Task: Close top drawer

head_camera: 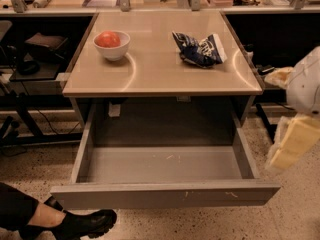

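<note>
The top drawer (165, 195) is a wide, shallow grey metal drawer pulled far out from under the tan tabletop (160, 71). Its inside is bare. Its plain front has small pale scratches at the right. My gripper (292, 144) shows as pale yellow and white arm parts at the right edge of the camera view. It is beside the drawer's right wall, apart from it and holding nothing.
On the tabletop stand a white bowl (111, 45) with a red fruit and a crumpled blue chip bag (200, 49). A person's leg and black boot (75, 224) lie on the floor at the drawer's front left corner. Dark shelves with cables flank the table.
</note>
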Tool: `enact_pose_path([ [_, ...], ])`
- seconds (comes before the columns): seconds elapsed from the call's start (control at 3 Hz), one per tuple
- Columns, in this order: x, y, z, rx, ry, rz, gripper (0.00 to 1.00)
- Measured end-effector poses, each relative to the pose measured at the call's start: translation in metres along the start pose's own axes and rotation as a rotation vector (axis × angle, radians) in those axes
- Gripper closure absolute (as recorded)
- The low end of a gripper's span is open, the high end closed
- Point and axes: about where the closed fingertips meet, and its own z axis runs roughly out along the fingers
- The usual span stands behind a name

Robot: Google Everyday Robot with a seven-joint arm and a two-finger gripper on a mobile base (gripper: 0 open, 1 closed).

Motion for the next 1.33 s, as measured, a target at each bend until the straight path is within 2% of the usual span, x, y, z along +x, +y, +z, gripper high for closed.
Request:
enact_pose_path([
  [0.33, 0.01, 0.041, 0.053, -0.103, -0.073, 0.006, 0.0],
  [0.67, 0.02, 0.074, 0.092, -0.181, -0.116, 0.003, 0.0],
  [1.0, 0.022, 0.078, 0.095, -0.188, -0.113, 0.0, 0.0],
  [1.33, 0.022, 0.082, 0.089, -0.166, -0.131, 0.001, 0.0],
])
